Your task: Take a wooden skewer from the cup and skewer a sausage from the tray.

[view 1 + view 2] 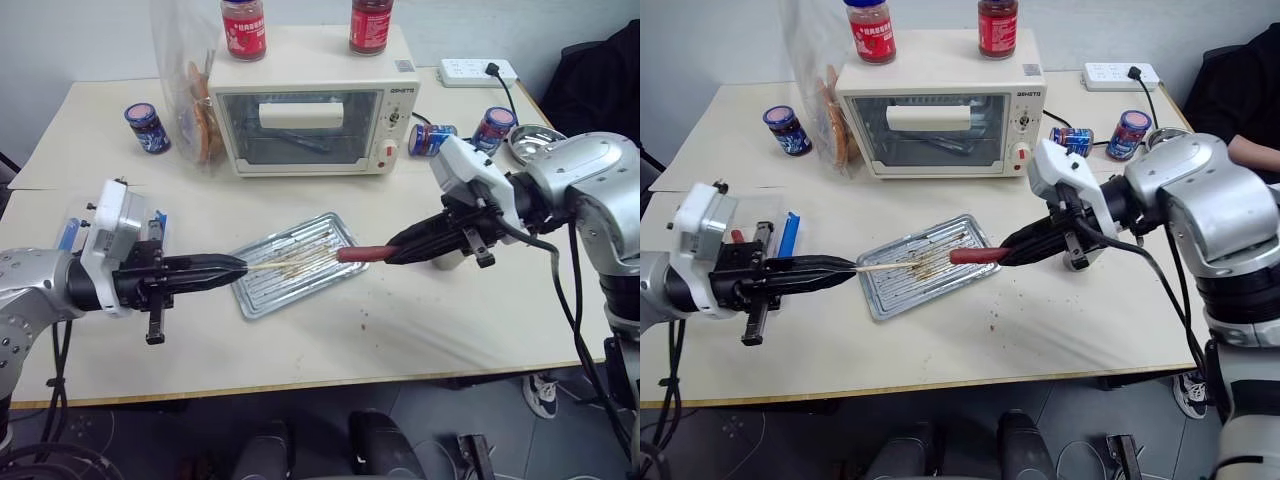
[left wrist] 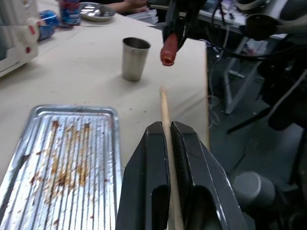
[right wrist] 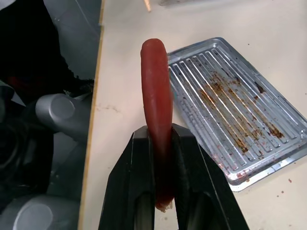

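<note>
Skewer (image 1: pixel 290 262) and sausage (image 1: pixel 362 254) tips apart (above tray (image 1: pixel 262 295)).

Cup (image 1: pixel 447 261) mostly hidden behind right gripper (image 1: pixel 392 252). Rear part of skewer (image 2: pixel 166 125) hidden betw. left gripper's fingers (image 2: pixel 144 191). Sausage (image 3: pixel 156 115) base also covered by fingers. Tray (image 2: pixel 108 158) near corner fully in view.

Tray (image 1: pixel 262 288) mid-table — toaster oven (image 1: pixel 310 112) behind it, cup (image 2: pixel 134 58) to its right.
</note>
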{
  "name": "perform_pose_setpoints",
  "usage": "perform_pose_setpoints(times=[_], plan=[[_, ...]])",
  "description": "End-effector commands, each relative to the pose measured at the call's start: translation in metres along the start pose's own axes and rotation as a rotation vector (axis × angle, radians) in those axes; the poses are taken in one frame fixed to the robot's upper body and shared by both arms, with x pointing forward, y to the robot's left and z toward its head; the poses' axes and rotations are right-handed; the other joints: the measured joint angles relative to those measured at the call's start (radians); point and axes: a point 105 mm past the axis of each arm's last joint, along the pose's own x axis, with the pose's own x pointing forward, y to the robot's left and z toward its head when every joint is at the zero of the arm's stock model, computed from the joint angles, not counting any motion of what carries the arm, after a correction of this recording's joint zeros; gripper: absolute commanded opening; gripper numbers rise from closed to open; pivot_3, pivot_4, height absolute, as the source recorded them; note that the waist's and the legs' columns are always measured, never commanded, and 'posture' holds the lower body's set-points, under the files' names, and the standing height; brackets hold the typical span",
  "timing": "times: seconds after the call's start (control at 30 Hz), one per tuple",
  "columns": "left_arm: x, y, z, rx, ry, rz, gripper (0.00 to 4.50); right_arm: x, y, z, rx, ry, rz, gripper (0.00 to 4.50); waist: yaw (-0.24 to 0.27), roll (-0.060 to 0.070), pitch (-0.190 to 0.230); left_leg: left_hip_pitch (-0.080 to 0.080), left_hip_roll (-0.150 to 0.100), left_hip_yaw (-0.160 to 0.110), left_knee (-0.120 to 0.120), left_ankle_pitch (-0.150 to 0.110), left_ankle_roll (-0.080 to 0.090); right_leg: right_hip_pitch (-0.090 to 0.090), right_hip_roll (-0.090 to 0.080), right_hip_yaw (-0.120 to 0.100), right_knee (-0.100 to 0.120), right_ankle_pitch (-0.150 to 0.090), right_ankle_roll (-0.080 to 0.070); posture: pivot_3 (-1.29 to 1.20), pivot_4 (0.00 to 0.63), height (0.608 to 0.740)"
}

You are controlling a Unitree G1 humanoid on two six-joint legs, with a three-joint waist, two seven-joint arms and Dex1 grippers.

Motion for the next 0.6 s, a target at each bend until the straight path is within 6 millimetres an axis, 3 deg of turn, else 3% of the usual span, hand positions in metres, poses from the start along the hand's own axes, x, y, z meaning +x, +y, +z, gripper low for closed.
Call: perform_pose_setpoints(times=[0.03,0.2,0.6], plan=[[0.008,-0.002,0.008,0.038,-0.013,-0.060,0.00,-0.005,0.011,0.006,-0.045,-0.003,0.004,0.20,0.001,0.000,0.000,0.000,0.000,0.000,0.000,0.000,0.000,0.000,0.000,0.000,0.000,0.000,0.000,0.00,0.150,0.740],[0.014,0.000,0.017,0.064,-0.033,-0.085,0.00,-0.004,0.013,0.009,-0.032,-0.019,-0.011,0.20,0.000,0.000,0.000,0.000,-0.001,0.001,0.000,0.000,0.000,0.000,0.000,0.000,0.000,0.000,0.000,0.00,0.150,0.740],[0.014,0.003,0.014,0.063,-0.028,-0.087,0.00,-0.004,0.012,0.017,-0.007,-0.054,-0.030,0.20,0.001,0.000,0.000,0.000,-0.001,0.000,0.001,0.000,0.000,0.000,0.000,0.000,0.000,0.000,0.000,0.00,0.150,0.740]])
